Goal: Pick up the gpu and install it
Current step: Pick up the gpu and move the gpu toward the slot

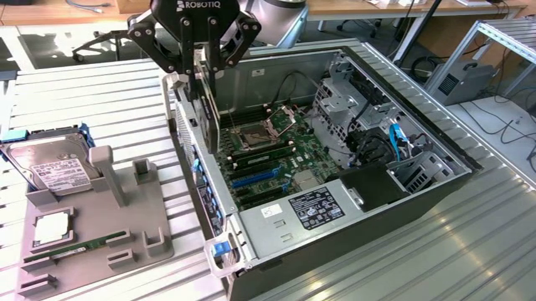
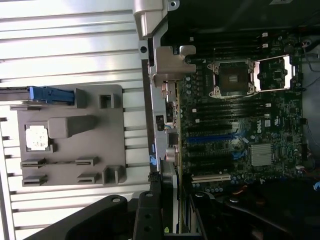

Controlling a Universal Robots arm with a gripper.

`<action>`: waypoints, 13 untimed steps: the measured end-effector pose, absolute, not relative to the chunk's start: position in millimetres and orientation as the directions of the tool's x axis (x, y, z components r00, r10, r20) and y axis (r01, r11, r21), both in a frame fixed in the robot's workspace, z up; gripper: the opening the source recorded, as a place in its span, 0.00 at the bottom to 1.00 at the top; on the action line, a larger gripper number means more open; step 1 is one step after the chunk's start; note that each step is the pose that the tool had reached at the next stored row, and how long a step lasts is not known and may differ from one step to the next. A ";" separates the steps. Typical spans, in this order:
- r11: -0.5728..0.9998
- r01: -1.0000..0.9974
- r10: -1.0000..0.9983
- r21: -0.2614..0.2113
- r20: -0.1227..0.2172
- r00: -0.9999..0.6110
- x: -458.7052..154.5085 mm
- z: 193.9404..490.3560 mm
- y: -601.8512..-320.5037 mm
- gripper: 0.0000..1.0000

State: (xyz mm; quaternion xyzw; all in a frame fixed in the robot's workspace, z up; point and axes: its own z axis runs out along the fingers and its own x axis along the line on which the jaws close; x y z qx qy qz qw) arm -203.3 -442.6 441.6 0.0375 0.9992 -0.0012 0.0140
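GPU, thin black card edge-on, silver bracket, upright in gripper

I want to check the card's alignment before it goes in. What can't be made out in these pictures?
- Exterior view: the gpu, clamped in the gripper, is seen edge-on; its face and connector edge are hidden.
- Wrist view: the card hides whatever lies directly beneath it; its height above the motherboard cannot be judged.
- Exterior view: the hard drive label's print is too small to read.
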 end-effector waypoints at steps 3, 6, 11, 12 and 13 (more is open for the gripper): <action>0.997 0.075 0.075 -0.001 -0.028 -0.997 -201.3 441.6 -442.6 0.27; 0.997 0.075 0.075 -0.001 -0.028 -0.997 -198.0 441.6 -442.6 0.27; 0.997 0.075 0.075 -0.001 -0.028 -0.997 -193.6 441.6 -442.6 0.27; 0.997 0.075 0.075 -0.001 -0.028 -0.997 -192.7 441.6 -442.6 0.27; 0.997 0.075 0.075 -0.001 -0.028 -0.997 -191.9 441.6 -442.6 0.27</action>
